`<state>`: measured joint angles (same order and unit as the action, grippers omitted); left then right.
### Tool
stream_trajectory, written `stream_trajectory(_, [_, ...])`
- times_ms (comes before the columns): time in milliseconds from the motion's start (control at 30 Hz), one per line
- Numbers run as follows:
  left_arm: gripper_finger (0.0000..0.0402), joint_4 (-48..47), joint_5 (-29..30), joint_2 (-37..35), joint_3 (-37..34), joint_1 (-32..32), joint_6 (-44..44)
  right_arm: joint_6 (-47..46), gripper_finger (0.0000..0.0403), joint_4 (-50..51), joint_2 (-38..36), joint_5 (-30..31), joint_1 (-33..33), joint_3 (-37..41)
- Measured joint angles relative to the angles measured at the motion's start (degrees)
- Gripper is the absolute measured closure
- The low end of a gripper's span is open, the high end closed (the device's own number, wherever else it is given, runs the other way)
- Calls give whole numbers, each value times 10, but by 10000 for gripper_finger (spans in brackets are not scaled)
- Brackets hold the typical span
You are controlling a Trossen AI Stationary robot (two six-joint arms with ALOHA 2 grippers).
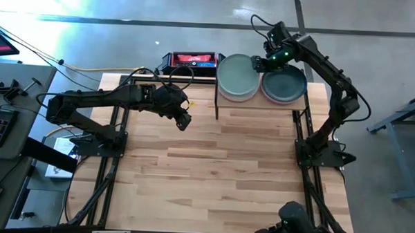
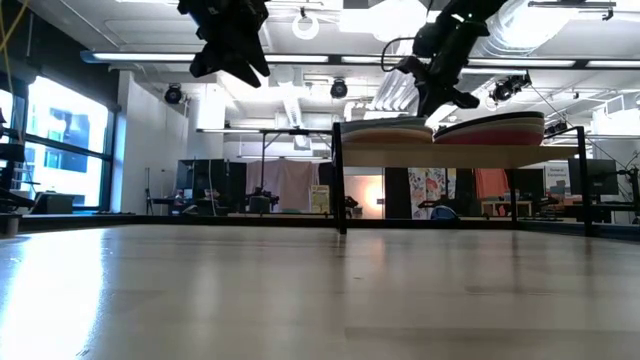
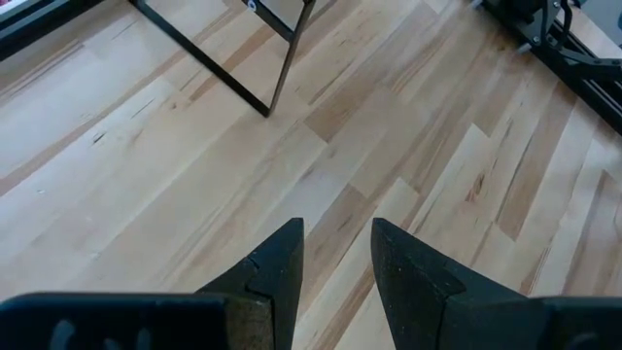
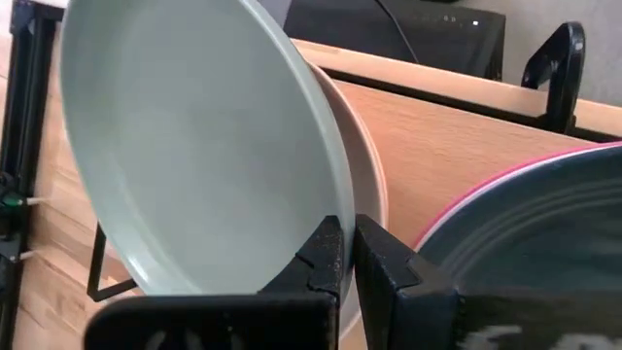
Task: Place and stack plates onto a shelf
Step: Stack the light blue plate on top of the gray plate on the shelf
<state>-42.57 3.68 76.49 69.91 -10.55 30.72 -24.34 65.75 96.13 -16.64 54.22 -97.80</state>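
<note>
From the high view, both stacks of plates already sit on the shelf (image 1: 260, 104) — a sage green plate (image 1: 237, 77) tops the stack nearer the black-and-red box (image 1: 190, 60), a darker grey-green plate (image 1: 285, 84) tops the other. The right gripper (image 1: 259, 61) hangs over the shelf's back edge between them, while the left gripper (image 1: 182, 120) waits off the shelf's box-side end over bare table.

Low view: both stacks lie flat on the shelf, and the right gripper is just above them.

Left wrist view: its fingers (image 3: 275, 267) are parted with nothing between them, only planks below.

Right wrist view: the right gripper's fingers (image 4: 321, 255) look pinched on the sage plate's rim. I'd say release only once that rim sits centred and flat — then lift straight up, clear of the neighbouring stack.
</note>
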Motion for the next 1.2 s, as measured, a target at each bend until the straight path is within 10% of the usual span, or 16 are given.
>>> stream_trajectory(1200, [289, 0, 0, 0, 0, 0, -20, 37, 308, 74, 2, -19, -10, 0])
